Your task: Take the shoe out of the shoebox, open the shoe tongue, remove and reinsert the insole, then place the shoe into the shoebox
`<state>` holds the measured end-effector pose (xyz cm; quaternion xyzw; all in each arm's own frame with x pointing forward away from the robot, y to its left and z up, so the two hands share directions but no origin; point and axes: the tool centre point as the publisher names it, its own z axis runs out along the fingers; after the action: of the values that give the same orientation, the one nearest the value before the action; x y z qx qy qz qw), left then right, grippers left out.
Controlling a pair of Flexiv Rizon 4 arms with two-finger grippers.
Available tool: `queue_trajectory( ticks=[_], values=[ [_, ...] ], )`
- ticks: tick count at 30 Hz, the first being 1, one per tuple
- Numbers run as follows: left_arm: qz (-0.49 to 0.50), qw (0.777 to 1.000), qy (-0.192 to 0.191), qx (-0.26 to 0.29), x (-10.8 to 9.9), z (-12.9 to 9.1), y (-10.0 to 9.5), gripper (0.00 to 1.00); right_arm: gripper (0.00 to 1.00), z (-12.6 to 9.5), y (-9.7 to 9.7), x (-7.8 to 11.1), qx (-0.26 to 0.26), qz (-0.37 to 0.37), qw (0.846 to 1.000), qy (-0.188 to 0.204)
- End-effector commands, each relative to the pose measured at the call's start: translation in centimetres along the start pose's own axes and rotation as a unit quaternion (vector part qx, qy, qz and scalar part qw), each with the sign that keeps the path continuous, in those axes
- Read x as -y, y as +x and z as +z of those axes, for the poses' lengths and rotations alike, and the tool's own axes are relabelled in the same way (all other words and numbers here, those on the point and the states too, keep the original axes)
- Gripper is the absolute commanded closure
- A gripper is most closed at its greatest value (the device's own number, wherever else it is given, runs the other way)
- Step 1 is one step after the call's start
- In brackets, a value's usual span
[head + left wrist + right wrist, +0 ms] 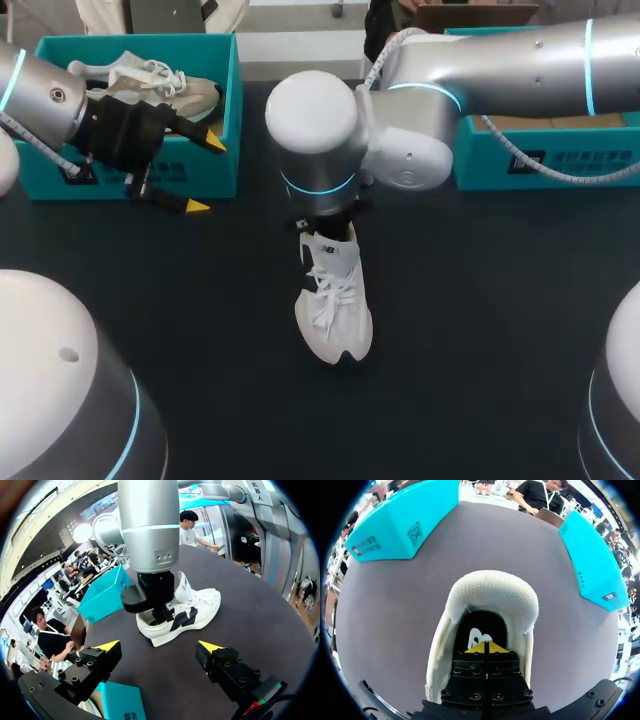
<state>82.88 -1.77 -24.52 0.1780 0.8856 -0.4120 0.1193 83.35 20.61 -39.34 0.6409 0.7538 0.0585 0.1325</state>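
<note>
A white shoe point(335, 310) with black side marks lies on the dark table, toe toward me. My right gripper point(485, 647) is shut, its tips down inside the heel opening point(492, 597), just over the black insole point(481, 627); I cannot tell if it pinches anything. From the left wrist view the right gripper point(159, 611) stands in the shoe point(192, 612). My left gripper point(205, 176) hangs open beside the left teal shoebox point(215, 170), holding nothing; its yellow fingertips point(107, 645) stand wide apart, short of the shoe.
A second pale shoe point(150, 80) lies in the left shoebox. Another teal box point(545, 150) stands at the back right, under my right arm. Both boxes point(405, 522) point(592, 560) flank the space beyond the shoe's heel.
</note>
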Motion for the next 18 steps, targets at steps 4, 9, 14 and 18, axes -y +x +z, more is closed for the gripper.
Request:
queue_trajectory(
  ticks=[4,9,14,18],
  values=[
    [0.000,1.000,-0.001,0.000,0.0,0.0,0.0,0.00,1.00,-4.5,-1.7,0.6,0.007,0.004,0.996,0.084],
    [0.000,1.000,-0.001,0.000,0.0,0.0,0.0,0.00,1.00,-6.0,-1.1,1.7,-0.027,0.023,0.990,0.136],
    [0.000,1.000,-0.001,0.000,0.0,0.0,0.0,0.00,1.00,-6.3,-0.1,2.7,-0.050,0.031,0.983,0.175],
    [0.000,1.000,-0.001,0.000,0.0,0.0,0.0,0.00,1.00,-6.4,0.4,3.5,-0.063,0.042,0.979,0.192]
  ],
)
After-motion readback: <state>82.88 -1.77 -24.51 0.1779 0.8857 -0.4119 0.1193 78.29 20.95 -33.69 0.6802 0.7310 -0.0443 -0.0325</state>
